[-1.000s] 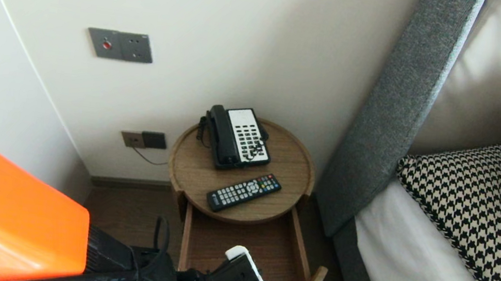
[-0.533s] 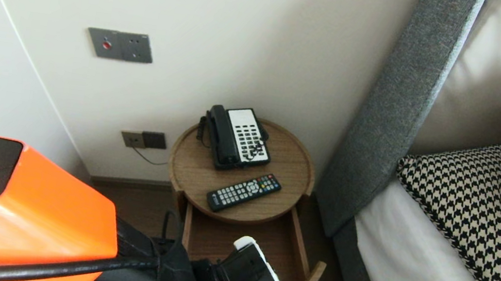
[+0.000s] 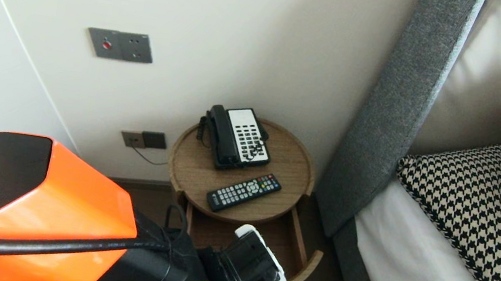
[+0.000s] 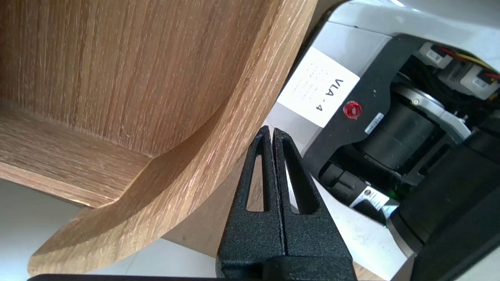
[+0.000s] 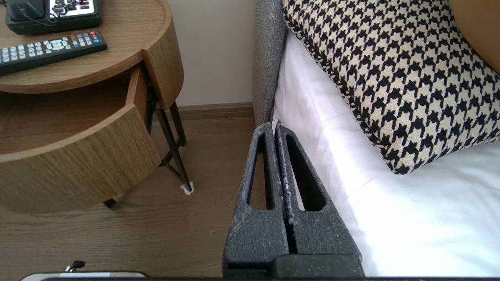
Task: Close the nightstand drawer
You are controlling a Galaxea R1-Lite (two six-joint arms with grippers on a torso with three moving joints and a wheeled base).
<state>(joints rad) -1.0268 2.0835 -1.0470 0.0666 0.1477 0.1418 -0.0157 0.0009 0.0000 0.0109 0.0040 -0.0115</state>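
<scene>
Bedside, the round counter [image 3: 192, 171] has its drawer [image 3: 305, 272] open. The left claw [image 4: 270, 130], fingers together, sits just beside the drawer's curved front. The right claw [image 5: 273, 127], also closed, hangs by the bed [image 5: 410, 218].

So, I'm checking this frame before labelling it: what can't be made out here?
Open curved wooden drawer: head view, floor largely hidden by the left arm.
Shut left pincer: wrist view, contact with drawer front unclear.
Parked right pincer: outside the head view.
Long black remote control: head view, button labels too small.
</scene>
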